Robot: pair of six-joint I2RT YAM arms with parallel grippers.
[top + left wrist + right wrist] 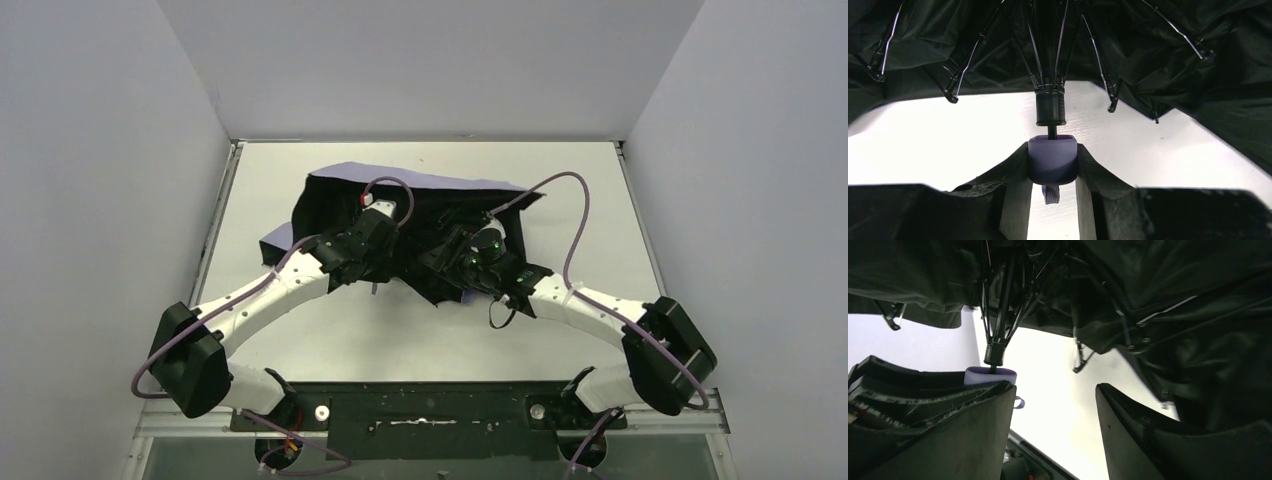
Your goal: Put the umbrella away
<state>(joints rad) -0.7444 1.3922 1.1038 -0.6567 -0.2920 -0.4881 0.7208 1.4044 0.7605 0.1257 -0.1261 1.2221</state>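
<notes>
Left tool point(1052, 172) clamped on umbrella handle point(1052, 157), right tool point(1054, 390) apart, black canopy point(1198, 315) beyond both

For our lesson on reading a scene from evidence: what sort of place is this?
Probably a robot test cell in a lab, not a home. A bare white table is boxed in by plain grey panels, a left arm and a right arm are mounted at its near edge, and they work on an umbrella.
</notes>
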